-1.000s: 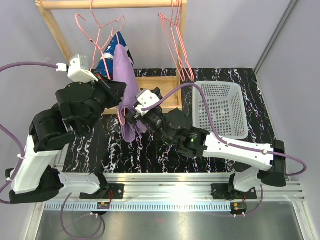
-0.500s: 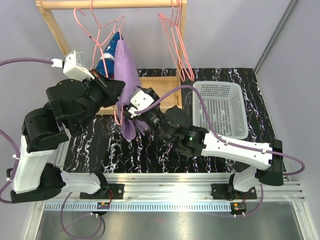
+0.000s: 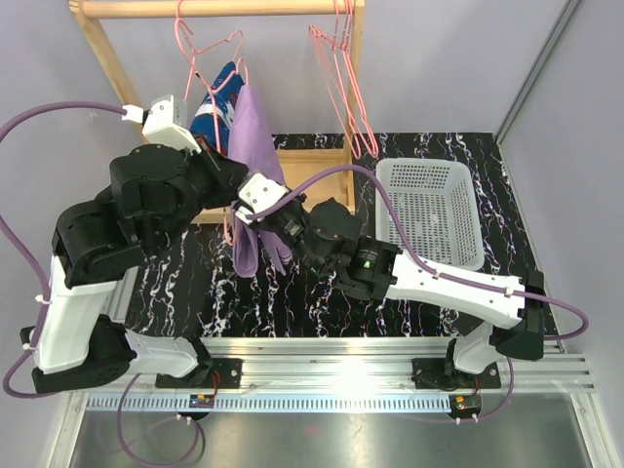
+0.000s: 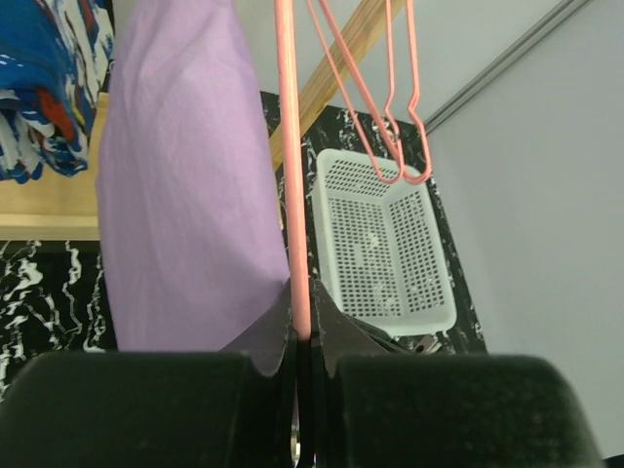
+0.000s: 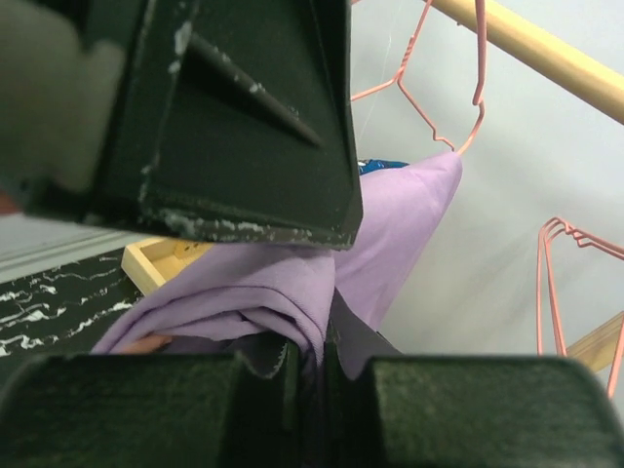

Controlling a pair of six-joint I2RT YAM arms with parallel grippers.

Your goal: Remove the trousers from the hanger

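The lilac trousers point(image 3: 250, 136) hang from one end of a pink wire hanger point(image 3: 216, 44) on the wooden rail, their lower end drooping to the table. The dark blue splashed trousers point(image 3: 216, 105) hang just behind them on the left. My left gripper point(image 3: 237, 190) is shut on the hanger's wire point(image 4: 291, 146), which runs straight up from between its jaws point(image 4: 302, 330), with the lilac cloth point(image 4: 185, 195) to its left. My right gripper point(image 3: 250, 220) is shut on a fold of the lilac trousers point(image 5: 253, 292), pinched between its jaws point(image 5: 325, 356).
A white mesh basket point(image 3: 429, 210) stands on the marbled table at the right. Several empty pink hangers point(image 3: 346, 88) hang from the rail point(image 3: 214, 8) at the right. A wooden rack base point(image 3: 302, 171) lies behind the grippers. The left arm's dark body point(image 5: 244, 117) fills the upper right wrist view.
My right gripper moved left into the lilac cloth and shut on it. The left arm kept holding the hanger in about the same place.
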